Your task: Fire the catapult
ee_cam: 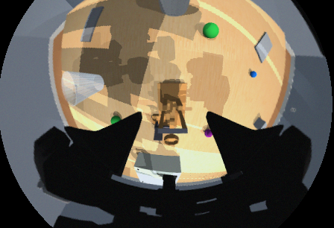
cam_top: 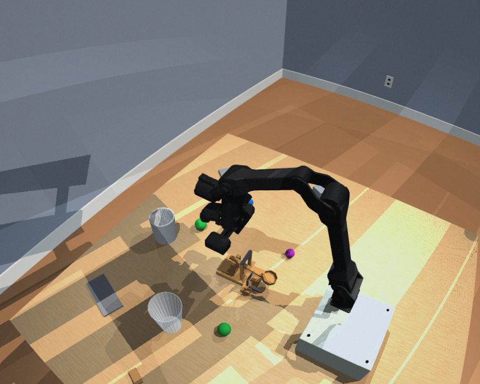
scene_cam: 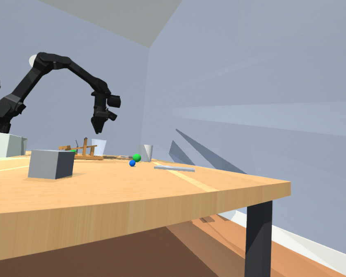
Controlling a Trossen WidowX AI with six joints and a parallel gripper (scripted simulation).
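The wooden catapult stands upright on the table, its cup on the robot's side with no ball visible in it. My gripper is open and empty, above the catapult. A plain pale grey-white mug stands beyond the catapult. A green ball rests near that mug, another green ball beside the catapult. A purple ball and a blue ball lie on the other side.
A ribbed clear cup stands near a grey slab. Another slab lies near the blue ball. A grey block and a small brown block are on the table.
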